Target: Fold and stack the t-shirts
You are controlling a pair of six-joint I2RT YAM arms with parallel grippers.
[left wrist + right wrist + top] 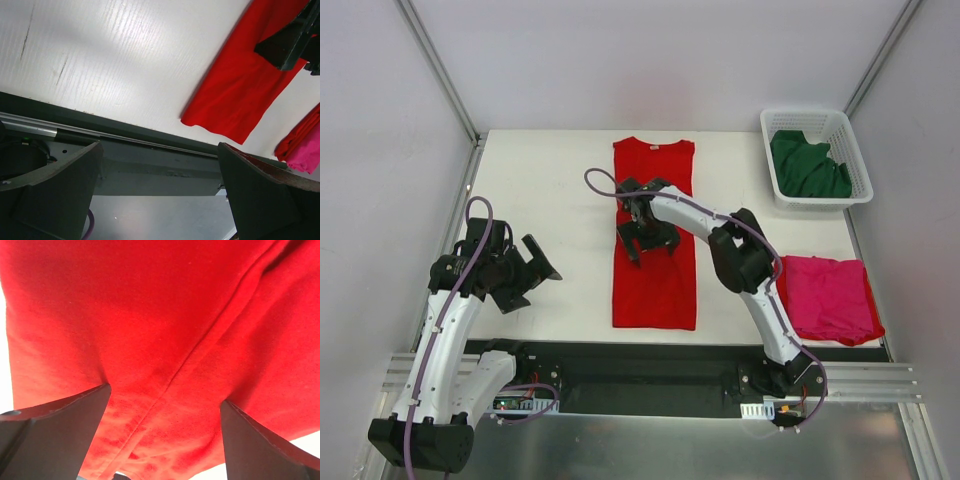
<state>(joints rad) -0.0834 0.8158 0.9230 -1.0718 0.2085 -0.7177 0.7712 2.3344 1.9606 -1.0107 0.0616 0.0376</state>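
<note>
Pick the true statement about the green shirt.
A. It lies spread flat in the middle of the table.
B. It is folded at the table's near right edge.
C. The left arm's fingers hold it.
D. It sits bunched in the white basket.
D: the green shirt is crumpled inside the white basket at the far right. The red shirt is the one lying flat mid-table.

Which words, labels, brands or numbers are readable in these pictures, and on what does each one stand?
None can be read. A pale spot at the collar of the red t-shirt may be a tag, but it is too small to read.
</note>
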